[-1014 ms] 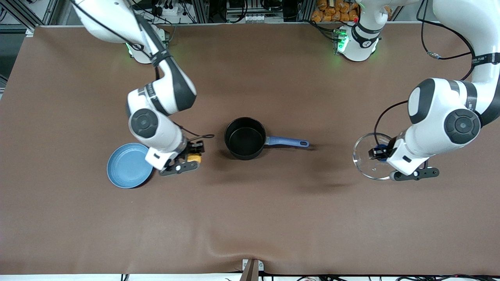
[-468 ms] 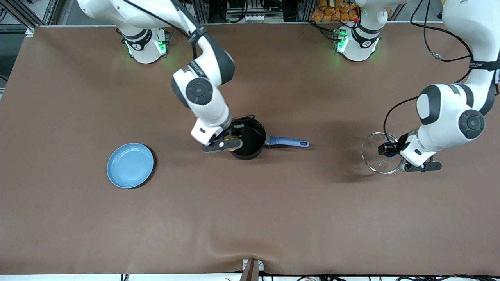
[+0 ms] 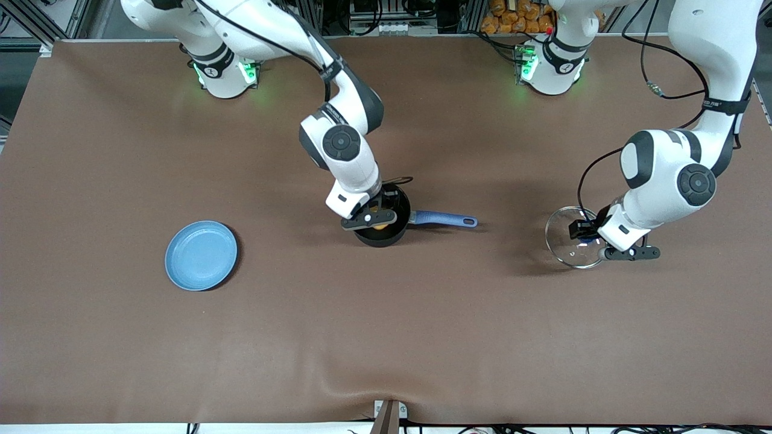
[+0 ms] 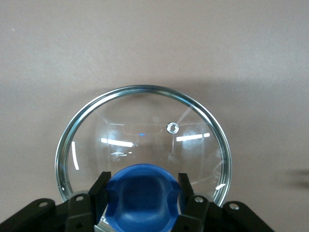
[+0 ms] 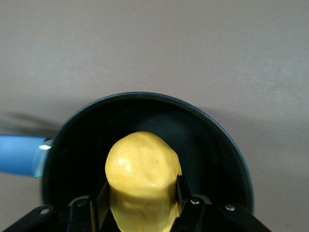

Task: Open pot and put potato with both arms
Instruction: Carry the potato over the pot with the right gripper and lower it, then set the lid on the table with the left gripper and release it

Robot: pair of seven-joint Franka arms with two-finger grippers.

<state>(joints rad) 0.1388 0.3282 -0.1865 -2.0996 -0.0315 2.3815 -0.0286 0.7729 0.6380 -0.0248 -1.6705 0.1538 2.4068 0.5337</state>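
Note:
The black pot [image 3: 386, 234] with its long blue handle [image 3: 443, 219] stands uncovered at the table's middle. My right gripper [image 3: 379, 220] is over the pot's mouth, shut on the yellow potato [image 3: 380, 226]. In the right wrist view the potato [image 5: 142, 179] sits between the fingers [image 5: 100, 199] above the pot's black inside [image 5: 203, 145]. My left gripper [image 3: 582, 236] is shut on the blue knob [image 4: 141, 195] of the clear glass lid [image 3: 564, 238], low over the table toward the left arm's end. The lid's metal rim [image 4: 145, 89] shows in the left wrist view.
A flat light-blue plate [image 3: 201, 255] lies toward the right arm's end of the table, bare. The brown mat [image 3: 386, 337] has a wrinkle at its near edge. The arm bases [image 3: 223, 69] glow green along the table's top edge in the front view.
My right gripper carried the potato from beside the plate to over the pot's mouth. My left gripper shifted slightly with the lid and is lower over the table.

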